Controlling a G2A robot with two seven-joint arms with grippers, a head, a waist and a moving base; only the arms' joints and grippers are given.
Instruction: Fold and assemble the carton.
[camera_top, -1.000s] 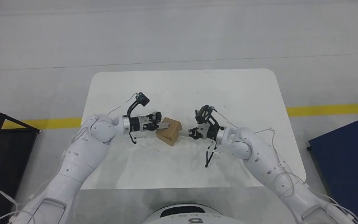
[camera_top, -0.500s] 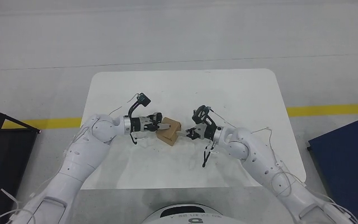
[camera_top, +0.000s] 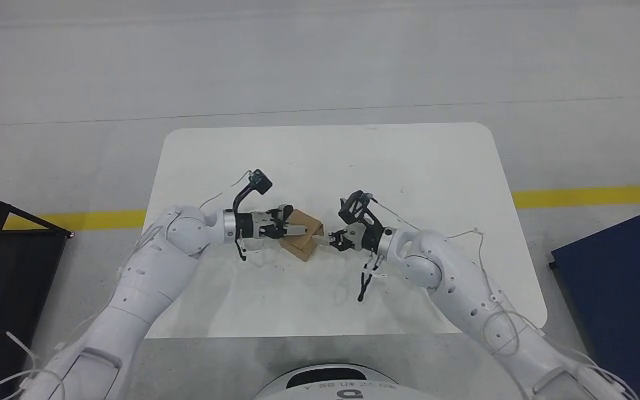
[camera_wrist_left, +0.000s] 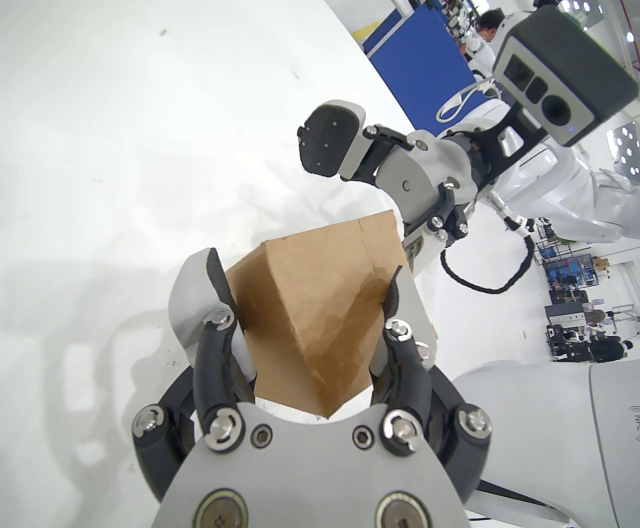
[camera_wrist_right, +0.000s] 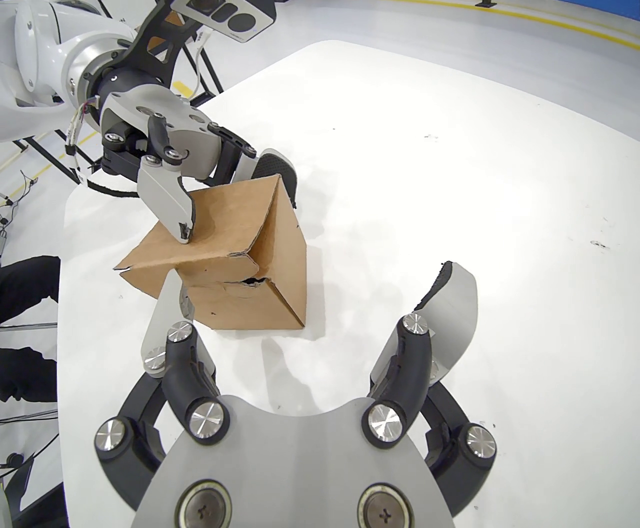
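Mid-tabletop (camera_top: 420, 170), the carton (camera_top: 301, 238) looks mostly boxed, one flap loose; the left gripper (camera_wrist_left: 306, 272) clamps it, the right gripper (camera_wrist_right: 310, 280) gapes empty alongside.

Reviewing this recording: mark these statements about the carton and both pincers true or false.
1. The left pincer grips the carton. True.
2. The right pincer is shut on the carton. False: it is open, beside the carton.
3. The carton sits on the white table. True.
4. The carton lies flat and unfolded. False: it stands as a box, with one flap sticking out.
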